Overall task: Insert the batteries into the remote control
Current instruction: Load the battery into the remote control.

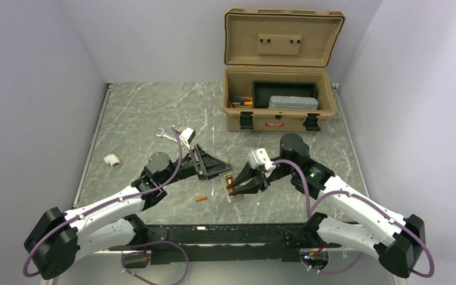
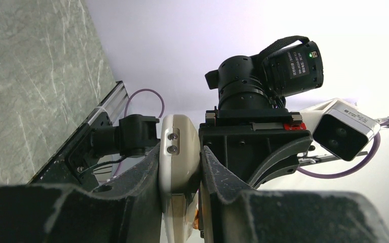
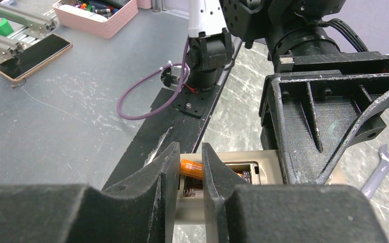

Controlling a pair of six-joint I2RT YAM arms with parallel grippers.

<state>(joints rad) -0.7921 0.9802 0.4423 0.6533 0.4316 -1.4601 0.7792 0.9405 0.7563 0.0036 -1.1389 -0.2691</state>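
While left fingers (image 2: 143, 198) clamp the remote (image 2: 180, 152), right fingers (image 3: 215, 178) close in on a battery (image 3: 191, 168).

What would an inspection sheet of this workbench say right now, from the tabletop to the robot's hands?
Surface: grey marbled table.
Job's things: remote control gripped with its battery bay open; first battery at the bay; second battery loose on the table.
Clutter: wrench, white fitting, open tan toolbox at the back.
Hands: left hand shut on the remote control; right hand closing in on the first battery.
Cables: purple cables loop along both arms.
Surroundings: plain white walls on three sides.
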